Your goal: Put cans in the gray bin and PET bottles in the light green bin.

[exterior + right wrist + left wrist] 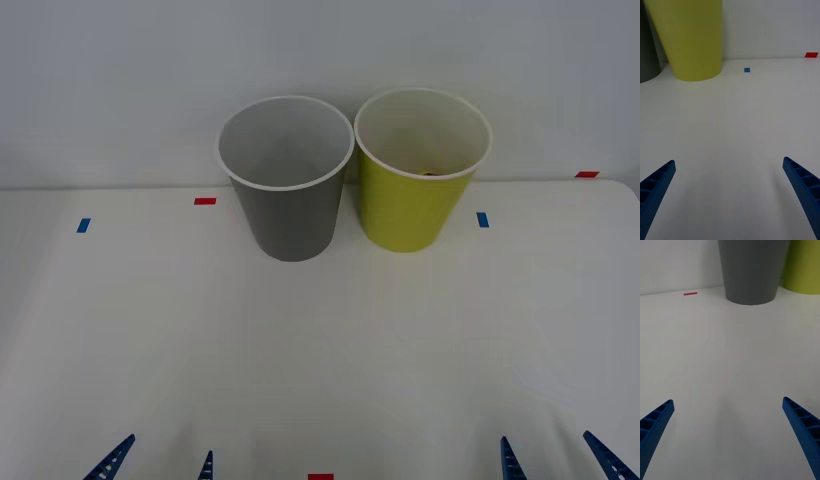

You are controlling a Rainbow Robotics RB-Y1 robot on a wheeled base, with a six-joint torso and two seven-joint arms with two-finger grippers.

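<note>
The gray bin [290, 215] stands upright at the back of the white table, and its pale inside looks empty from here. The light green bin [412, 205] stands right beside it, to its right. A small dark spot [430, 172] shows inside the green bin just above its near rim; I cannot tell what it is. Cans and PET bottles are out of view. My left gripper [163, 462] and right gripper [556, 460] are at the table's near edge, both open with nothing between their fingers. The gray bin [750, 272] is ahead of the left gripper [728, 400]. The green bin [690, 41] is ahead of the right gripper [729, 161].
Small tape marks lie on the table: red [205, 201] and blue [83, 225] on the left, blue [483, 219] on the right, and red [320, 477] at the near edge; another red one is low on the wall at the right. A white wall rises right behind the bins.
</note>
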